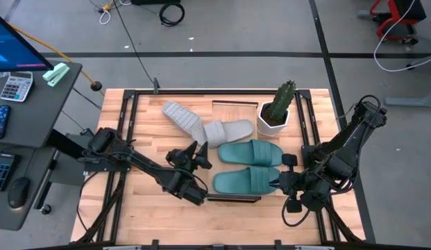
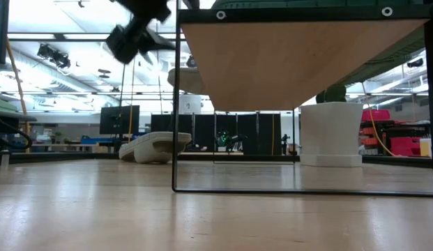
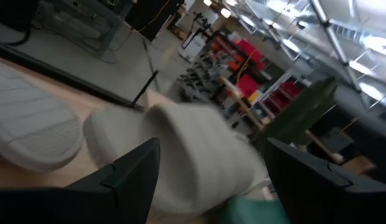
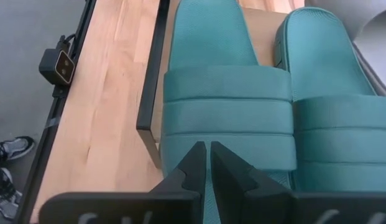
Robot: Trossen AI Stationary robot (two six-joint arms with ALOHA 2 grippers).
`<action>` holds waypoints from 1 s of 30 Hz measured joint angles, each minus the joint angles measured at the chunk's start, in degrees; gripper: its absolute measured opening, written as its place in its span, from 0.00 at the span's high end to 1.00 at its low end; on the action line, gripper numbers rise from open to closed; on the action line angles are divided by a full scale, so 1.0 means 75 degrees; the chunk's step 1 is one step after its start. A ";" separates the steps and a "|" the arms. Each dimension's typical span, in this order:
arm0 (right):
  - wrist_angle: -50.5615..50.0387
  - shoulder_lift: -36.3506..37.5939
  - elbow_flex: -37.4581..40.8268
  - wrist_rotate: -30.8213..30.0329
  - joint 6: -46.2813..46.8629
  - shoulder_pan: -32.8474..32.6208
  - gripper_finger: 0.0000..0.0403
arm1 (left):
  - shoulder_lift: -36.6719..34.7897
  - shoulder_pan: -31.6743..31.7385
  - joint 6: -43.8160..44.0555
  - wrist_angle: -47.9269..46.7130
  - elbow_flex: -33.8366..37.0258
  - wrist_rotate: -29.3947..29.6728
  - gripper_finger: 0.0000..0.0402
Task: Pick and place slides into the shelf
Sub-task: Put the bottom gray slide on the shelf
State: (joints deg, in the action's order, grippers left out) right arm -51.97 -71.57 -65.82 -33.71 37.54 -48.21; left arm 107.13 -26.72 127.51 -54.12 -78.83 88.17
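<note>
Tabletop (image 1: pixel 139 118): teal slides (image 1: pixel 248 167) shelved, grey slide (image 1: pixel 227 130) next.
Left gripper (image 1: pixel 199 154) jaws spread; right gripper (image 1: pixel 279 182) jaws pressed together; likely soft, light: pinch the strap.

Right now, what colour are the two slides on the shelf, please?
Teal-green, clearest in the right wrist view.

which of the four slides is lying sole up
The grey slide farthest from the plant, toward the table's back left: its ribbed sole faces up, while the other grey one and both teal ones show their straps.
</note>
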 joint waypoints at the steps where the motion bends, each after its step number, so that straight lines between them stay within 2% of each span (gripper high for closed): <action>1: -0.0003 0.0006 -0.0002 0.0000 -0.0065 0.0000 0.93 | -0.0125 -0.0020 -0.0022 0.0009 -0.0001 0.0023 0.28; 6: -0.0008 0.0106 -0.0003 -0.0012 -0.0505 0.0054 0.93 | -0.0974 -0.0081 0.0066 0.0157 -0.0003 -0.0332 0.28; 8: -0.0013 0.0138 -0.0003 -0.0076 -0.0773 0.0146 0.93 | -0.1375 -0.0054 0.0122 0.0314 -0.0003 -0.1055 0.28; 11: -0.0008 0.0236 -0.0001 -0.0297 -0.1261 0.0384 0.93 | -0.1988 0.0130 -0.0192 0.0893 0.0000 -0.2600 0.28; 13: 0.0003 0.0324 -0.0003 -0.0436 -0.1625 0.0582 0.93 | -0.2385 0.0307 -0.1434 0.1652 0.0000 -0.3814 0.28; 16: 0.0164 0.0499 -0.0003 -0.0625 -0.2235 0.0898 0.93 | -0.2759 0.0730 -0.4270 0.3483 0.0000 -0.6000 0.28; 18: 0.0258 0.0629 -0.0003 -0.0722 -0.2660 0.1090 0.93 | -0.2858 0.1014 -0.5330 0.4609 0.0000 -0.7044 0.28; 20: 0.0361 0.0766 -0.0002 -0.0758 -0.3037 0.1265 0.93 | -0.2904 0.1250 -0.5619 0.5048 -0.0003 -0.7373 0.28; 22: 0.0397 0.0935 -0.0003 -0.0847 -0.3253 0.1404 0.93 | -0.2917 0.1468 -0.5460 0.4917 -0.0003 -0.7624 0.28; 26: 0.0435 0.1259 -0.0003 -0.1176 -0.3570 0.1524 0.93 | -0.2852 0.1765 -0.5175 0.3861 0.0000 -0.8343 0.28; 30: 0.0458 0.1578 -0.0003 -0.1370 -0.3798 0.1521 0.93 | -0.2707 0.1919 -0.5022 0.3065 0.0025 -0.8718 0.28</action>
State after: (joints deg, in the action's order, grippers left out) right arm -48.53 -59.73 -65.84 -43.99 9.06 -36.80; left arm 86.83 -12.32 89.84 -31.13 -78.64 22.79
